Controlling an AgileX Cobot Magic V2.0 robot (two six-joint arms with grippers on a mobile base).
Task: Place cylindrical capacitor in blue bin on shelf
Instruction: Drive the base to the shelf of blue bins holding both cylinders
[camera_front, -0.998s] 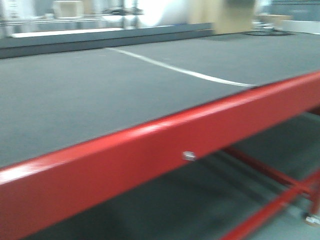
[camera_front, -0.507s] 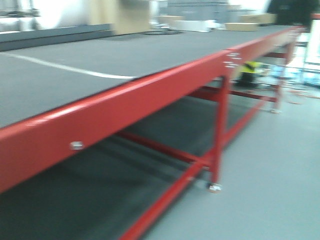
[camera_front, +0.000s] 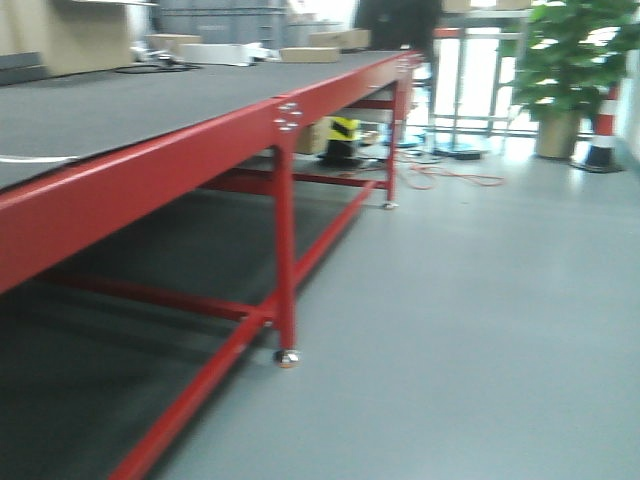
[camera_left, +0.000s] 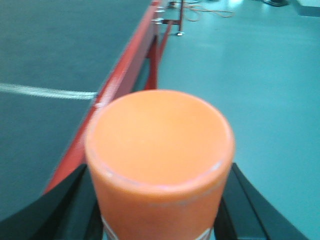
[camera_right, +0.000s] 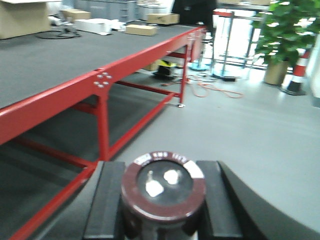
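The cylindrical capacitor (camera_right: 163, 186), a dark maroon cylinder with two pale terminals on its grey top, stands upright between the black fingers (camera_right: 106, 200) of my right gripper (camera_right: 163, 196), which is shut on it. My left gripper (camera_left: 159, 202) is shut on a larger orange cylinder (camera_left: 159, 145) that fills the middle of the left wrist view. Both are carried in the air beside a long red-framed table (camera_front: 150, 160). The blue bin and the shelf are out of view. Neither gripper shows in the front view.
The red table has a dark grey top, a leg (camera_front: 285, 260) and low cross-bars. Cardboard boxes (camera_front: 320, 40) lie at its far end. A potted plant (camera_front: 575, 50), a striped cone (camera_front: 603, 125) and orange cables (camera_front: 450, 178) stand on the grey floor ahead.
The front view has swung right along the red table: its rail slid left, and the table's leg, open floor, plant and cone have come into sight.
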